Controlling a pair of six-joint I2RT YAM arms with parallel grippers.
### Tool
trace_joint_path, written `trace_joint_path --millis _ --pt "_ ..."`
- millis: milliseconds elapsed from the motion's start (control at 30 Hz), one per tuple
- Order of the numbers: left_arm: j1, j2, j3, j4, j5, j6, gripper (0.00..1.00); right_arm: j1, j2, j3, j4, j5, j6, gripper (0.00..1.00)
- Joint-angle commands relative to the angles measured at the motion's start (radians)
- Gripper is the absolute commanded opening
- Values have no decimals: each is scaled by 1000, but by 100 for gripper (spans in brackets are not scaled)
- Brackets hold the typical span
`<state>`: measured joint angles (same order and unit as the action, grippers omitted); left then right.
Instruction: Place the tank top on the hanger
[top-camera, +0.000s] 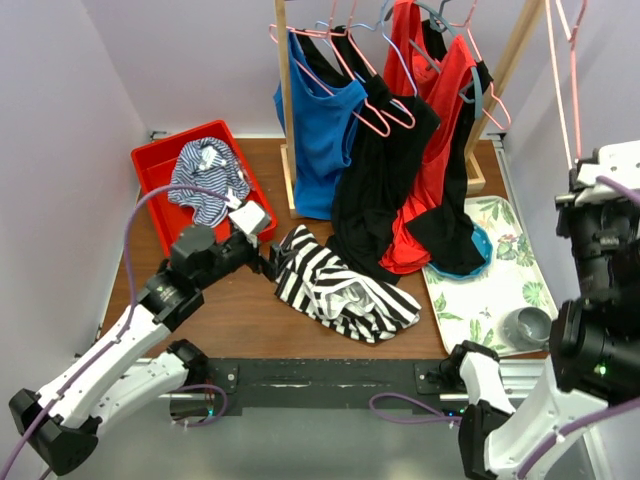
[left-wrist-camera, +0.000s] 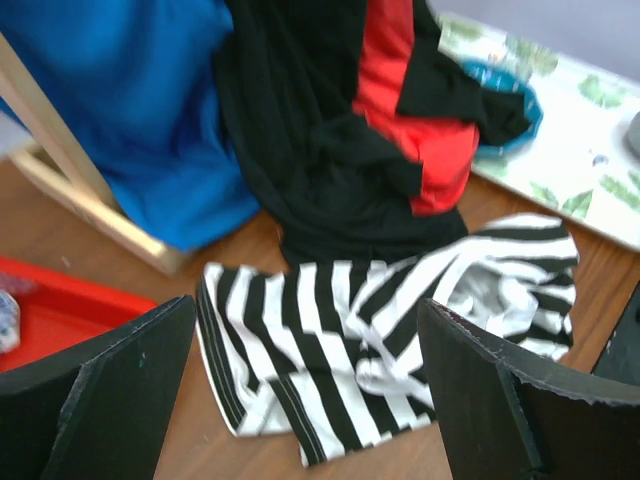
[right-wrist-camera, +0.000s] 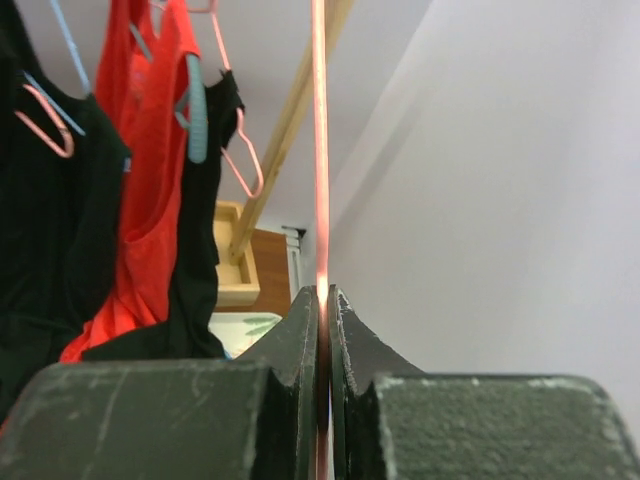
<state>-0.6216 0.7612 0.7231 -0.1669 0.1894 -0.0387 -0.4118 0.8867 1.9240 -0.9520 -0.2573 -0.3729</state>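
Note:
The black-and-white striped tank top (top-camera: 335, 285) lies crumpled on the wooden table, in front of the hanging clothes. It fills the lower middle of the left wrist view (left-wrist-camera: 380, 340). My left gripper (top-camera: 268, 262) is open and sits at the tank top's left end, with the fabric below and ahead of its fingers. My right gripper (right-wrist-camera: 323, 300) is shut on the thin pink wire hanger (right-wrist-camera: 319, 150) and holds it high at the right. The hanger's wires (top-camera: 562, 85) rise to the top edge of the top view. The right gripper's jaws are hidden in the top view.
A wooden rack (top-camera: 288, 110) at the back holds blue (top-camera: 320, 130), black (top-camera: 375, 180) and red (top-camera: 435, 140) tops on pink and grey-blue hangers. A red bin (top-camera: 160, 195) with a thin-striped garment (top-camera: 205, 175) stands back left. A leaf-patterned tray (top-camera: 490, 290) with a grey cup (top-camera: 525, 328) is on the right.

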Motion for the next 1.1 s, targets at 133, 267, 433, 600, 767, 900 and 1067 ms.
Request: trace_joint_path --millis 133,267,433,600,767,900,1067 --pt "6 -56 222 29 30 187 98 1 -26 9 -82 -323 40 0" --pt "5 -124 253 -25 13 290 100 -1 -40 -34 -108 -473 11 0" --pt "6 -181 228 -25 44 376 100 -1 -32 -69 -177 -651 -70 0" --pt "6 -174 217 -19 129 388 100 -1 -5 -157 -303 -821 -181 0" --pt "6 -139 190 23 231 422 100 1 60 -295 -514 -911 -435 0" --pt "5 -76 191 38 355 401 100 86 103 -440 -588 -892 -612 0" --pt "6 38 202 52 438 353 100 335 69 -603 -447 -771 -583 0"
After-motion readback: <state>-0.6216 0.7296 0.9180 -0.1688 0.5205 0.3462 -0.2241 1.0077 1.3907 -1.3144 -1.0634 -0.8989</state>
